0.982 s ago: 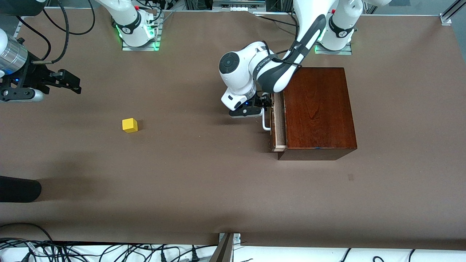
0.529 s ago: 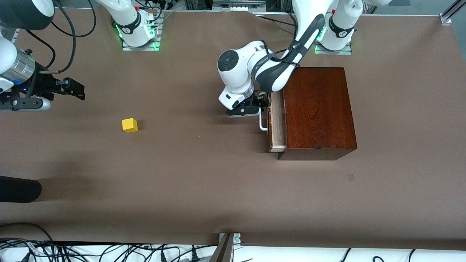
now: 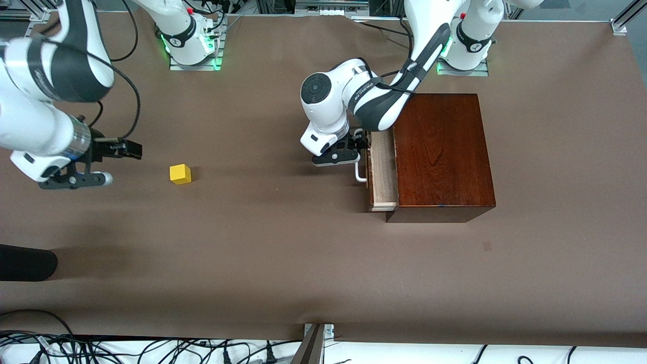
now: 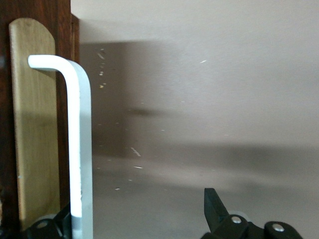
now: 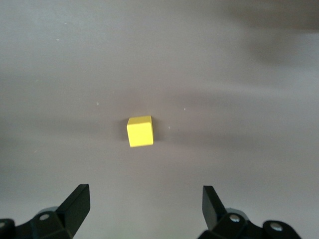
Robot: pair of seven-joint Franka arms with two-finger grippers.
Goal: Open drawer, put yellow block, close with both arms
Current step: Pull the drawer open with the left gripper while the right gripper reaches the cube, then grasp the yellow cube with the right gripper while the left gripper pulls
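The dark wooden box (image 3: 440, 151) stands toward the left arm's end of the table. Its drawer (image 3: 382, 174) is pulled partly out, showing a strip of pale wood. My left gripper (image 3: 360, 144) is open at the white handle (image 3: 360, 174). In the left wrist view the handle (image 4: 79, 149) runs past one finger, inside the wide jaws of the left gripper (image 4: 134, 214), in front of the drawer front (image 4: 35, 124). The yellow block (image 3: 180, 174) lies alone on the table. My right gripper (image 3: 132, 149) hangs open high above the table; the block (image 5: 140, 131) lies ahead of the right gripper (image 5: 144, 196).
A black rounded object (image 3: 25, 263) juts in at the table's edge toward the right arm's end, nearer the front camera. Cables (image 3: 101, 349) run along the nearest edge. Brown table surface (image 3: 278, 242) lies between block and box.
The drawer has slid farther out of the box with the left gripper at its handle. The right arm has swung in over the table and come closer to the yellow block.
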